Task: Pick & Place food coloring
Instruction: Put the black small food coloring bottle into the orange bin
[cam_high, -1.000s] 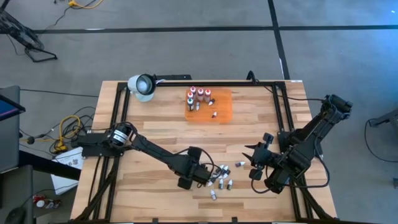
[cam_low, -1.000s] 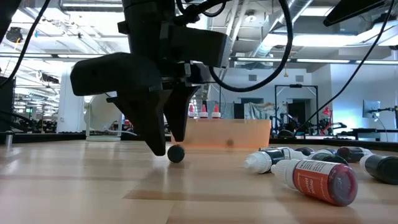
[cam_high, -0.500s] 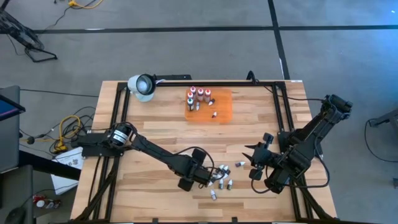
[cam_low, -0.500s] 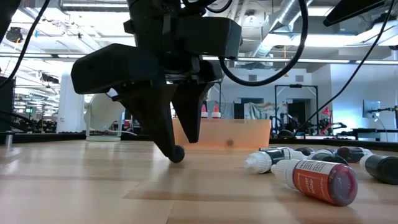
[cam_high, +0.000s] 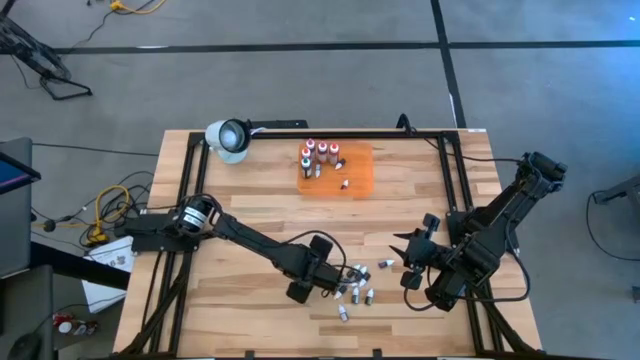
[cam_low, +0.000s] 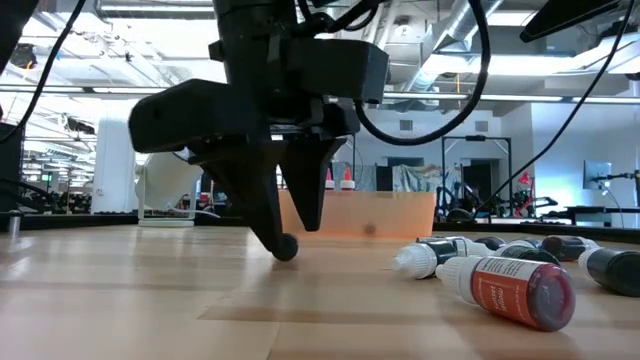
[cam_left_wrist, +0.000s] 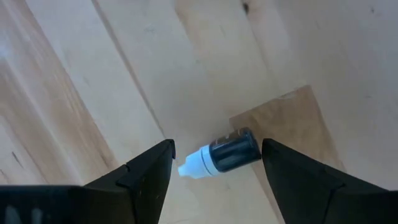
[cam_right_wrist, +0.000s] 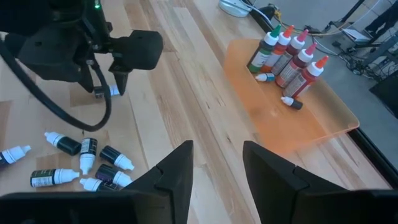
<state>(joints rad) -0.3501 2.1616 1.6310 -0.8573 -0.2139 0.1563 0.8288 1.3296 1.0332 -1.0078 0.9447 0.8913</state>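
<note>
A small dark food coloring bottle with a white cap lies on its side on the wooden table. My left gripper points down over it, open, with one finger on either side; the cap end is close to one finger. In the low view the bottle shows end-on at the fingertips of the left gripper. Several more bottles lie loose just right of it. Taller bottles stand on the orange mat. My right gripper hovers open at the right, holding nothing.
A white round lamp-like object sits at the far left corner. Black frame rails run along the table's far and side edges. Loose bottles lie close to the near edge. Bare wood lies between the mat and the loose bottles.
My left gripper has rolled about its own axis over the dark bottle and edged toward it, so its fingers now straddle the bottle. It has stayed open, and the bottle has not moved.
</note>
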